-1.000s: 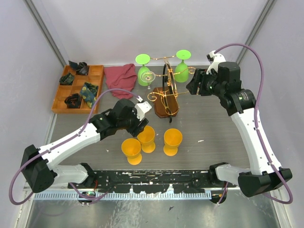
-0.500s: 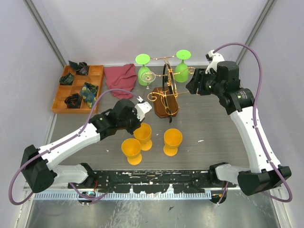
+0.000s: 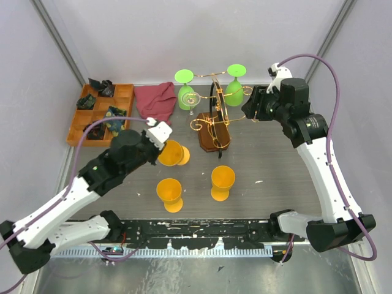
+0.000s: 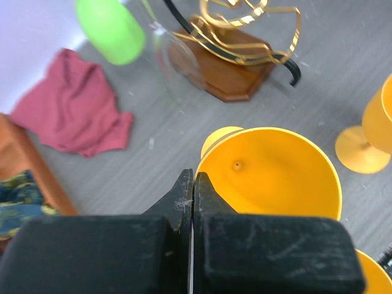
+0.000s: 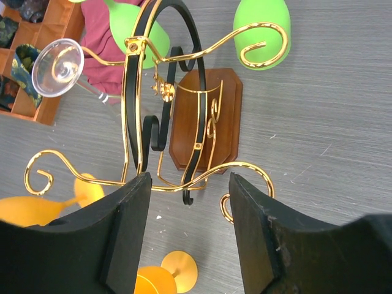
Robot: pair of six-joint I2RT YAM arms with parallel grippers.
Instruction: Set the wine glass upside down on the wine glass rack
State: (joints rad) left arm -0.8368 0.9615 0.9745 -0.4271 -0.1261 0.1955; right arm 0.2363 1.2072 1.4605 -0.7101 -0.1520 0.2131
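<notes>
My left gripper [image 4: 193,179] is shut on the rim of an orange wine glass [image 4: 272,174], one finger inside the bowl and one outside. In the top view this wine glass [image 3: 173,153] is tipped on its side, left of the wine glass rack [image 3: 214,120], with the left gripper [image 3: 159,147] at its mouth. The rack's gold scroll arms and dark arch rise from a brown wooden base [image 5: 205,116]. My right gripper [image 5: 190,180] stands open above the rack's right side, nothing between its fingers. The right gripper [image 3: 248,110] hovers by a scroll arm.
Two more orange glasses [image 3: 169,193] [image 3: 222,182] stand in front of the rack. Two green glasses [image 3: 184,89] [image 3: 235,86] and a clear glass [image 5: 58,59] hang on the rack. A red cloth [image 3: 155,101] and a compartmented wooden tray [image 3: 78,130] lie at the back left.
My left gripper shut on the rim of the middle orange glass, then drew it left and back and tipped it over. The right gripper barely moved.
</notes>
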